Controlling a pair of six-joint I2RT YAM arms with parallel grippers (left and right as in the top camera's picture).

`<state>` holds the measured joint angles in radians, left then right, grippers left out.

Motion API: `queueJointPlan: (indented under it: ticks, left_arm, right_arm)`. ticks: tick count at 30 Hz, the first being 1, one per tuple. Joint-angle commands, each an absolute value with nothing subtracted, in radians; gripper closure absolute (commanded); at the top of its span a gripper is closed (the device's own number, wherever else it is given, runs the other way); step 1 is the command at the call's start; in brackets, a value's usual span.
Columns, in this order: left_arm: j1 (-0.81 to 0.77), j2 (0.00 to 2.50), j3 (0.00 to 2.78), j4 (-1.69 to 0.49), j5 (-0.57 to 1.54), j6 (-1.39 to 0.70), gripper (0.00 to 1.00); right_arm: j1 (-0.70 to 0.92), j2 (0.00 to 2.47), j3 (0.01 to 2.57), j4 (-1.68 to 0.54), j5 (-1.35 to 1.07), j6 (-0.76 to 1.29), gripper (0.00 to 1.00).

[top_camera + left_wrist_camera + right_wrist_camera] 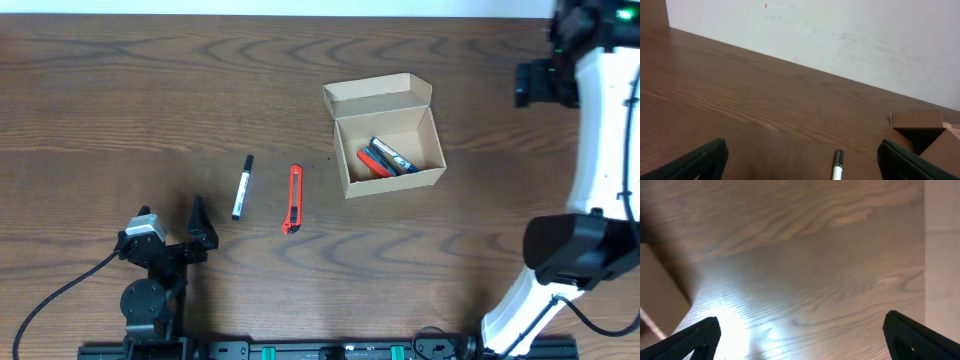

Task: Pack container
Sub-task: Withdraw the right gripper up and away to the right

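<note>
Your left gripper (802,149) and right gripper (802,321) both gape wide and empty. The container (396,182) sits open right of centre, pens (385,160) inside. Straddle the marker (242,187) mid-barrel with your left fingers square to its length, clear of the orange cutter (292,199) beside it.

We see a dark brown wood-grain counter (120,80) filling the overhead view, grain running left to right. Along its far edge there's a thin pale strip (300,6). In the left wrist view a plain white wall (840,30) stands right behind the counter's far edge, lightly scuffed, with a tiny red mark (765,5) high up. Right wrist view: bright glare (740,330) on the counter, and a pale surface (942,255) past its right edge. Wall or floor, we cannot tell.
</note>
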<state>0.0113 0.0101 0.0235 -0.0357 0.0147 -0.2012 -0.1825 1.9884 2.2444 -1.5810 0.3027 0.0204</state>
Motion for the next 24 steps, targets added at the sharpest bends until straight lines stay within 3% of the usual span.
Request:
queueJointPlan:
  ticks: [1, 9, 24]
  left_arm:
    - [0.012, 0.004, 0.005, -0.077, -0.010, -0.179, 0.05]
    - [0.013, 0.004, 0.005, -0.076, -0.011, -0.179, 0.05]
    - [0.012, 0.006, 0.036, 0.014, 0.103, -0.213, 0.05]
  right_arm:
    - [-0.257, 1.920, 2.259, -1.577, 0.242, 0.052, 0.01]
    - [-0.350, 1.908, 2.257, -1.627, 0.114, 0.052, 0.01]
    - [-0.352, 1.908, 2.257, -1.631, 0.100, 0.052, 0.01]
